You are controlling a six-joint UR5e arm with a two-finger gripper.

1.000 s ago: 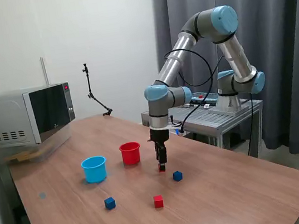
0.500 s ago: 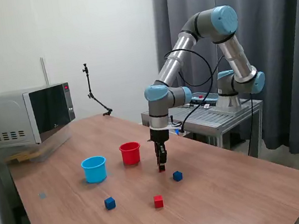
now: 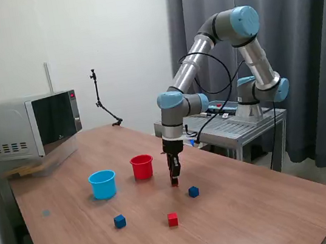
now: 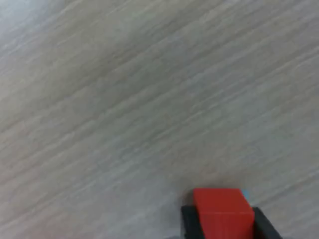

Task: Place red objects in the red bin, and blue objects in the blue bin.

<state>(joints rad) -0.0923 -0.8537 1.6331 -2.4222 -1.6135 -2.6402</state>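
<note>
My gripper (image 3: 175, 182) points straight down and is shut on a small red cube (image 4: 223, 211), held just above the wooden table. In the wrist view the cube sits between the black fingers (image 4: 192, 224). The red cup (image 3: 142, 167) stands a short way to the exterior view's left of the gripper, and the light blue cup (image 3: 103, 184) stands further left. A second red cube (image 3: 172, 219) lies on the table in front. Two dark blue cubes lie on the table, one (image 3: 193, 192) near the gripper and one (image 3: 120, 221) in front of the blue cup.
A microwave (image 3: 26, 127) stands at the table's far left corner. A thin black stand (image 3: 102, 103) rises at the back edge. A metal cart (image 3: 237, 124) holds the arm's base behind the table. Dark curtains hang at the right.
The gripper with the red cube has barely moved. The cups and the other cubes have not moved.
</note>
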